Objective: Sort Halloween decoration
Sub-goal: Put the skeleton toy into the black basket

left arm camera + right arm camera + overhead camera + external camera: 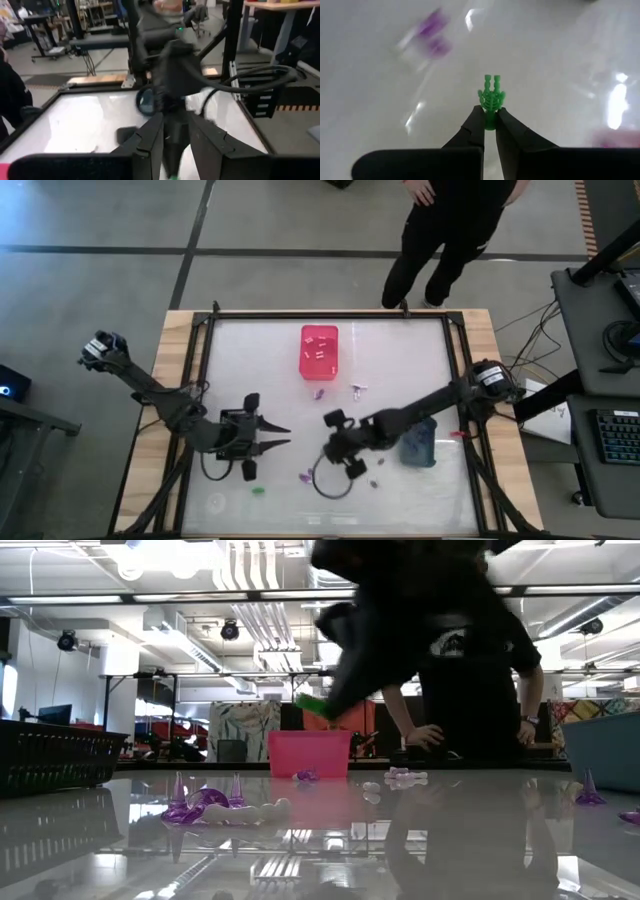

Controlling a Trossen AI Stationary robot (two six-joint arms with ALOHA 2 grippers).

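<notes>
Halloween decoration pieces lie partly sorted: some white ones (318, 355) lie in the pink bin (319, 336), purple ones (320, 393) remain scattered. Right gripper (490, 122) pinches a green skeleton piece (491, 99); left gripper (283, 435) waits, jaws spread.

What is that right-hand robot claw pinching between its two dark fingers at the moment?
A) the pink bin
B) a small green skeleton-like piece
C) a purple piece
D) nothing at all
B: in the right wrist view the right gripper has its two dark fingers closed on the stem of a small green skeleton-like plastic piece, held above the white table.
</notes>
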